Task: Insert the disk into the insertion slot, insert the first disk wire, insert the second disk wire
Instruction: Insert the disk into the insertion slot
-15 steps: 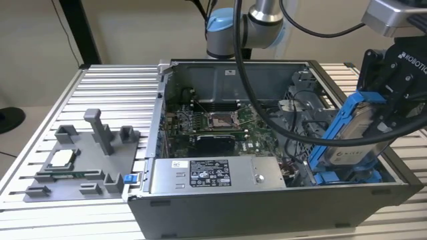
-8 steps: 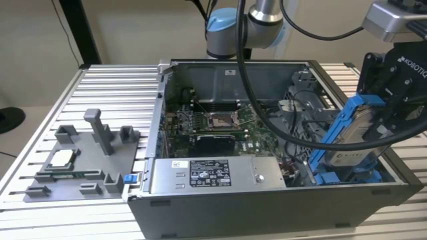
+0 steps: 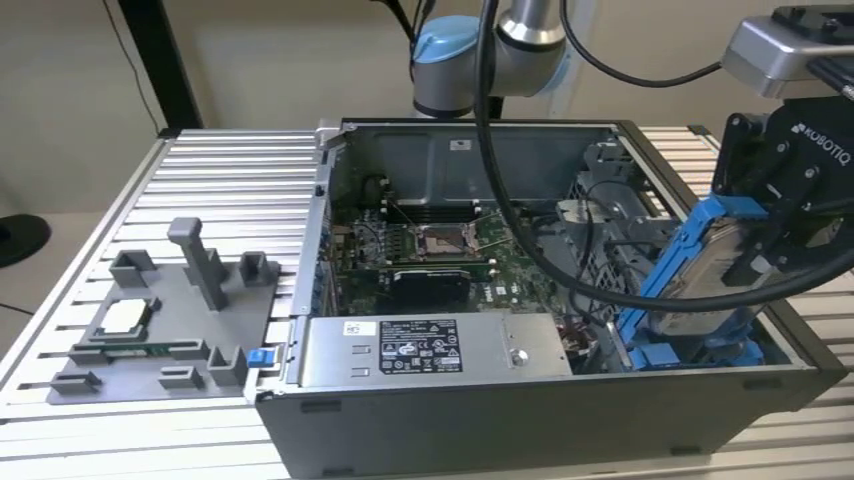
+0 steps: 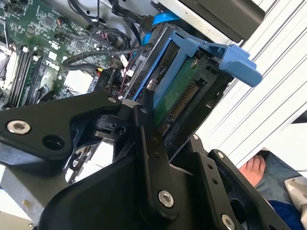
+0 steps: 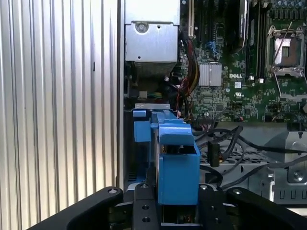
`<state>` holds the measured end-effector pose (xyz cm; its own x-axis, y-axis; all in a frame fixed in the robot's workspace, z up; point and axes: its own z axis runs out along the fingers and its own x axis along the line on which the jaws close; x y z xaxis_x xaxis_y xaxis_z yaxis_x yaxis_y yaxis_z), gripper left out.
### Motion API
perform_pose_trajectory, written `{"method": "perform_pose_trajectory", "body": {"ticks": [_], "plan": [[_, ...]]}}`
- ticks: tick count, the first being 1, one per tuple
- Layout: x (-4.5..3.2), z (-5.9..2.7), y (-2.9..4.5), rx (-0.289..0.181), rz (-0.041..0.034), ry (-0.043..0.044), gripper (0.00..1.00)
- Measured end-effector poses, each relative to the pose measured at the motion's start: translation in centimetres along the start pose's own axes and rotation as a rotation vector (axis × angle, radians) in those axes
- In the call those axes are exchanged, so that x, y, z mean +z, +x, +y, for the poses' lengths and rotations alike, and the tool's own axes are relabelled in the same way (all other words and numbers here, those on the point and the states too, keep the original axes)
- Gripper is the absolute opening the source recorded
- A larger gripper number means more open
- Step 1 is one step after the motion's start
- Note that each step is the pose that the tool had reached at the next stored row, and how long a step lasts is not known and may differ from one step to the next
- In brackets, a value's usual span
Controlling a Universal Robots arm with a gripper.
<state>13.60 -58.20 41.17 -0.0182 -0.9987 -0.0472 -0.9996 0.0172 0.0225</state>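
Blue-framed disk (image 3: pixel 705 272): held tilted over the end of the open computer case (image 3: pixel 534 425) at the exterior view's right, close to that end's near corner. Its green circuit side and connector edge show in the second wrist view (image 4: pixel 184 91), and its blue frame in the first wrist view (image 5: pixel 175 163).
Claw: the gripper (image 3: pixel 750 262) is clenched on the disk, with black fingers (image 4: pixel 145 112) against the frame's sides.
Insertion slot (image 3: pixel 687 350): in the grey drive cage with blue fittings, directly under the disk. The disk's lower end reaches down among those fittings; I cannot tell whether it has entered the bay.
Cables (image 3: pixel 527 190): black, draped from the arm across the case interior.
Motherboard (image 3: pixel 434 250): flat on the case floor, near its middle.
Power-supply box (image 3: pixel 427 350): silver, along the case's near edge.
Fixture tray (image 3: pixel 174 330): grey plastic with upright posts, on the table beside the case, toward the exterior view's left.
Table (image 3: pixel 227 170): ribbed aluminium, carrying both case and tray.
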Motion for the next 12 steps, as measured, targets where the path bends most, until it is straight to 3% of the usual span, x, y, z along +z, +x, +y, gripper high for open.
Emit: {"method": "perform_pose_trajectory", "body": {"ticks": [6, 12], "plan": [[0.96, -0.03, 0.05, 0.0, -0.0034, -0.0001, 0.0], [0.99, -0.03, 0.05, 0.0, -0.0033, -0.0001, 0.0]]}}
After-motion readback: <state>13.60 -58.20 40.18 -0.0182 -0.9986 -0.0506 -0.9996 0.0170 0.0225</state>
